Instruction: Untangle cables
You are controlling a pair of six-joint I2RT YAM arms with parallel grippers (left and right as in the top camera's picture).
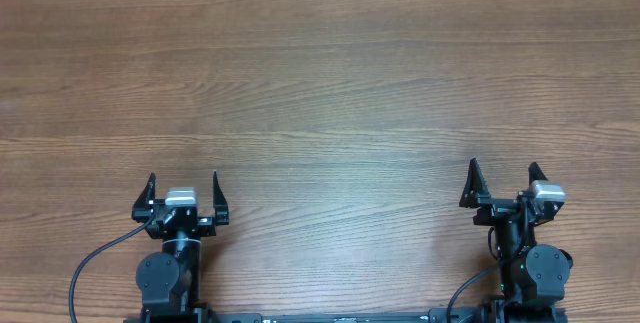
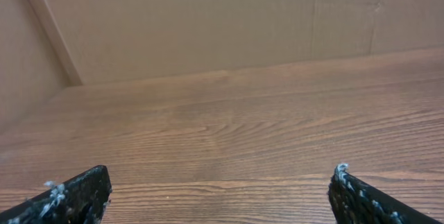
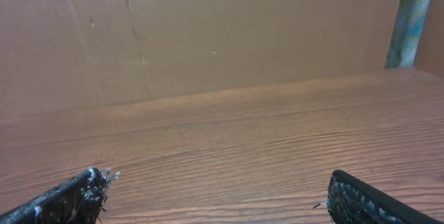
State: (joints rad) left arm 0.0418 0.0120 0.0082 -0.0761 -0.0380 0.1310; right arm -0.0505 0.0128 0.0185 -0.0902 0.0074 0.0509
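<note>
The cables are out of view in both wrist views. My left gripper [image 1: 183,180] sits near the table's front edge at the left, open, with only bare wood between its fingers [image 2: 76,195]. My right gripper [image 1: 503,171] sits at the front right, likewise open and holding nothing, its fingers [image 3: 361,200] spread wide over the wood.
The wooden table [image 1: 320,83] stretches away from both arms. A brown cardboard wall [image 2: 208,23] stands along its far edge and left side. Thick black arm cables [image 1: 95,263] curl beside the left base and between the bases at the front.
</note>
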